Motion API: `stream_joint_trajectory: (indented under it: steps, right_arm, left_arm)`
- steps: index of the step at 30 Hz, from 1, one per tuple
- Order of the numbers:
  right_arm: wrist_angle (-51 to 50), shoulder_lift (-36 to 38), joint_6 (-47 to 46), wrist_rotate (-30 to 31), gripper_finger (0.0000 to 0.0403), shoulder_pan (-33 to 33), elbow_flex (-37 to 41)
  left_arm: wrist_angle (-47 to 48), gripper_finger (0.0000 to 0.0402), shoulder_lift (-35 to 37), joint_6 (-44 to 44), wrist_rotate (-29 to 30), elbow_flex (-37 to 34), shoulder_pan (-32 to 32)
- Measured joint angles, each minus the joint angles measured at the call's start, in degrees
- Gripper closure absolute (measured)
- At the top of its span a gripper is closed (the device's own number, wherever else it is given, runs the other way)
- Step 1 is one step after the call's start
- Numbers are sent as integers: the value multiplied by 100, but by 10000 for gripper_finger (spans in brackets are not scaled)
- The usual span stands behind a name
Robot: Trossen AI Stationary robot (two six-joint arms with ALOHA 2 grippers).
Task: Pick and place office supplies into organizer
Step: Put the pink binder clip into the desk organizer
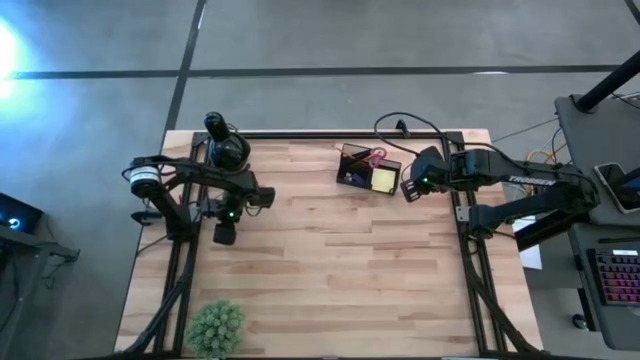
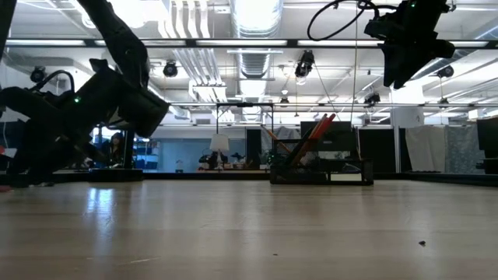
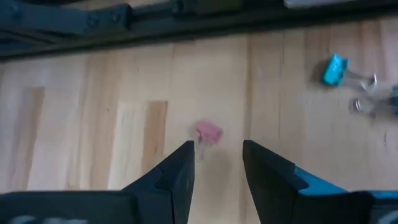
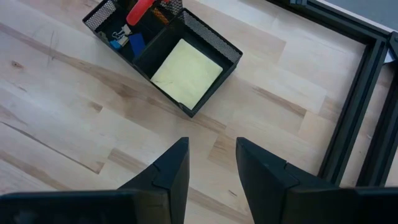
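**A:** Where are the supplies and the organizer?

**B:** The organizer (image 1: 368,170), a black mesh box with dividers, sits at the far middle of the wooden table (image 1: 330,270). Inside, a square yellow pad (image 4: 186,73) lies flat in one compartment; red scissors (image 4: 140,10) stand in the next, beside a blue item too small to name. Still loose on the table, near the left edge, are a small pink piece (image 3: 208,132) and a blue binder clip (image 3: 339,70).

**A:** And the grippers?

**B:** The left gripper (image 3: 217,168) hovers low over the pink piece, fingers parted, nothing between them. The right gripper (image 4: 211,165) hangs above bare wood just beside the organizer, also parted and empty.

**A:** How would the pink piece handle?

**B:** It looks tiny and light, probably stiff metal, so it may skid or flip if nudged. Closing squarely across its middle seems safest. The clip looks like stiff metal with wire loops; its body is the firmer hold.

**A:** Surfaces?

**B:** Smooth, pale wood planks; a dark metal frame edges the table.
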State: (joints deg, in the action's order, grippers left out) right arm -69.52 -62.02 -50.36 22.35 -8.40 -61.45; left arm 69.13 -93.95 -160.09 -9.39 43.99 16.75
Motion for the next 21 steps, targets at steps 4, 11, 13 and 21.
stream_joint_trajectory:
  steps: [4,11,13,21]
  right_arm:
    - [0,0,0,0,280,0,0]
    - [0,0,0,0,280,0,0]
    - [0,0,0,0,280,1,0]
    - [0,0,-1,0,280,0,0]
  left_arm:
    - [73,279,24,18,-22,-3,-112]
    - [38,279,-31,-32,63,-165,-274]
    - [-19,279,-31,-48,92,-207,-273]
    - [-283,279,-82,-153,209,-210,-420]
